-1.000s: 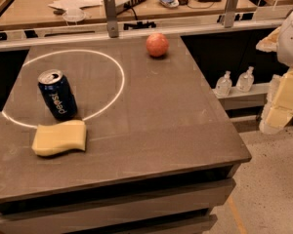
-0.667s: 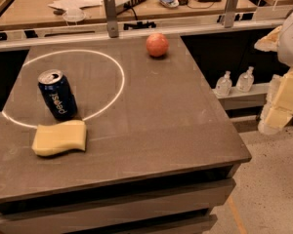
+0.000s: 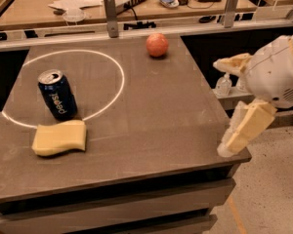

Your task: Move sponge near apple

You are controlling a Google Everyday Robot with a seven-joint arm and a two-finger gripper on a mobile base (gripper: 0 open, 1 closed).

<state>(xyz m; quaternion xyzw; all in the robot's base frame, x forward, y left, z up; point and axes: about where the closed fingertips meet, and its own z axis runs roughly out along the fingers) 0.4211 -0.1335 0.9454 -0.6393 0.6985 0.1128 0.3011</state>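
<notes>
The robot's gripper (image 3: 223, 106) is sitting further left than a second ago. It is now reaching in over the right edge of the dark grey tabletop (image 3: 151, 111), where before it was hanging off to the side. Its yellowish padded jaws are standing wide apart, one high beside the white wrist and one slanting down to the tabletop's right front corner, and they are gripping nothing.

Nothing on the tabletop is showing any shift. The pale yellow foam sponge (image 3: 59, 138) with wavy edges is lying flat near the front left, well apart from the gripper. The small round reddish-orange apple (image 3: 157, 45) is resting at the far edge, well apart from the sponge.

A blue Pepsi can (image 3: 57, 94) is standing upright just behind the sponge, inside a thin white ring (image 3: 123, 77) marked on the tabletop. The can is occupying the near end of the stretch between sponge and apple; the rest of that stretch is lying inside and beside the ring.

A grey metal post (image 3: 110, 14) is rising behind the far edge, in front of a wooden desk (image 3: 34, 11) strewn with papers. A small clear bottle (image 3: 224, 84) is standing on a lower ledge to the right, partly behind the gripper.
</notes>
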